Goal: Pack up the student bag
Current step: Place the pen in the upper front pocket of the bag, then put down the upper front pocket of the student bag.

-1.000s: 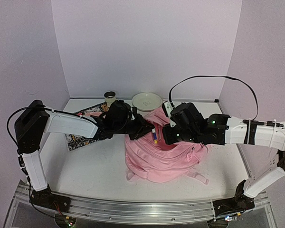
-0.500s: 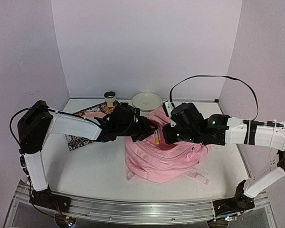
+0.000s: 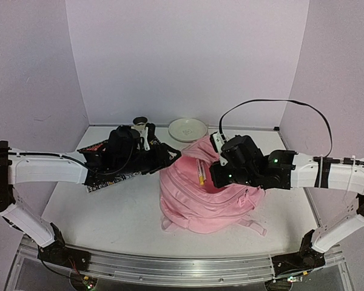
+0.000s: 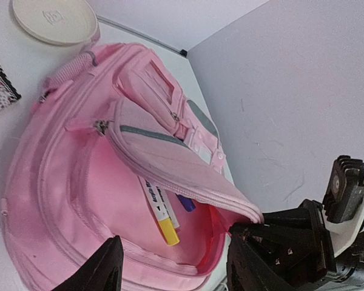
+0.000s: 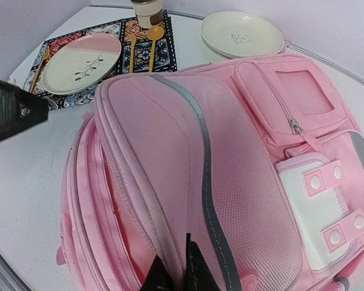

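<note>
top external view: the student bag (image 3: 200, 200) is seen lying on the white table (image 3: 109, 212), right of centre, between the two arms. its main compartment is held open by the right gripper (image 3: 217, 178), which is clamped on the edge of the pink flap; in the right wrist view the fingertips (image 5: 197, 273) are pressed together over that fabric edge. the left gripper (image 3: 167, 156) is held just beside the bag's left side. in the left wrist view its fingers are spread wide with nothing between them, and the bag's opening is framed in the gap. inside the opening a yellow-tipped marker (image 4: 161, 215) and a dark blue pen (image 4: 185, 203) are seen lying against the lining. a patterned placemat (image 5: 167, 54) under the left arm carries a pink-and-white plate (image 5: 82, 60) and a gold spoon (image 5: 153, 36). a cream plate (image 3: 187, 128) and a small cup (image 3: 140, 124) are set near the back wall
</note>
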`<state>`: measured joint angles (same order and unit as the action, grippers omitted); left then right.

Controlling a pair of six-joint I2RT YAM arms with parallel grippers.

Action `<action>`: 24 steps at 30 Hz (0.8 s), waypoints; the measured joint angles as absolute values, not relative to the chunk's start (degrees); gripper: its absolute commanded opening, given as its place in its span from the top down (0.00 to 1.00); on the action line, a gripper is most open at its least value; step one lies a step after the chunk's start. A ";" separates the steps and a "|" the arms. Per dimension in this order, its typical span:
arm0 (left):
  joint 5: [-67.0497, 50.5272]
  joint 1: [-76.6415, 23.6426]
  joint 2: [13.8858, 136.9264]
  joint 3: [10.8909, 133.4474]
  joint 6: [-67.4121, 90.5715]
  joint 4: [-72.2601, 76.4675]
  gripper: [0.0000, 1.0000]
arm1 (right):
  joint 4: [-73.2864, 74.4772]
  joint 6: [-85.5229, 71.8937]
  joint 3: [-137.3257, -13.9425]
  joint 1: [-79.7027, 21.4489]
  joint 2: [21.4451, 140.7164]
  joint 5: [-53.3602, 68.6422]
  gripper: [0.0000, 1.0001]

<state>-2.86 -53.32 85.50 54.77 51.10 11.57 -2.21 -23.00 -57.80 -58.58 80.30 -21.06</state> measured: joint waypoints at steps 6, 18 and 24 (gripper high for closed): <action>1.17 -50.66 82.96 54.63 43.64 5.26 0.36 | -3.43 -24.29 -54.32 -58.61 77.73 -20.96 0.89; -4.12 -43.03 94.43 64.05 35.71 -1.05 0.34 | -0.31 -31.36 -51.30 -59.07 73.05 -14.42 0.42; -8.35 -43.11 100.24 69.10 33.23 -1.68 0.33 | 0.84 -36.02 -49.42 -58.97 68.32 -11.41 0.25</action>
